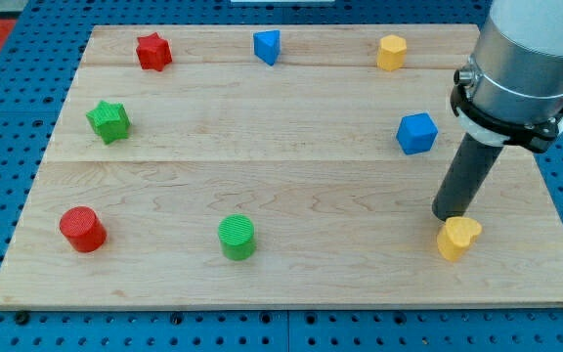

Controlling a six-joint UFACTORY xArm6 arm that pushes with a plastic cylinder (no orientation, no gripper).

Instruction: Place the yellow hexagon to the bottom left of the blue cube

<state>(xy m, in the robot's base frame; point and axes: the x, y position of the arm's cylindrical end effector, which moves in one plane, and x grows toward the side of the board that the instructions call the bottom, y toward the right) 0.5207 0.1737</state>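
Observation:
The yellow hexagon (391, 52) sits near the board's top edge, right of centre. The blue cube (416, 133) lies below it, toward the view's right. My tip (450, 217) rests on the board below and slightly right of the blue cube, far from the yellow hexagon. It stands right against the upper left side of a yellow heart-shaped block (458, 238). The dark rod rises from the tip to the arm's grey body at the view's top right.
A blue triangular block (267, 46) and a red star (152, 51) lie along the top. A green star (108, 120) is at the left. A red cylinder (83, 229) and a green cylinder (237, 238) lie near the bottom. The wooden board (262, 176) sits on blue pegboard.

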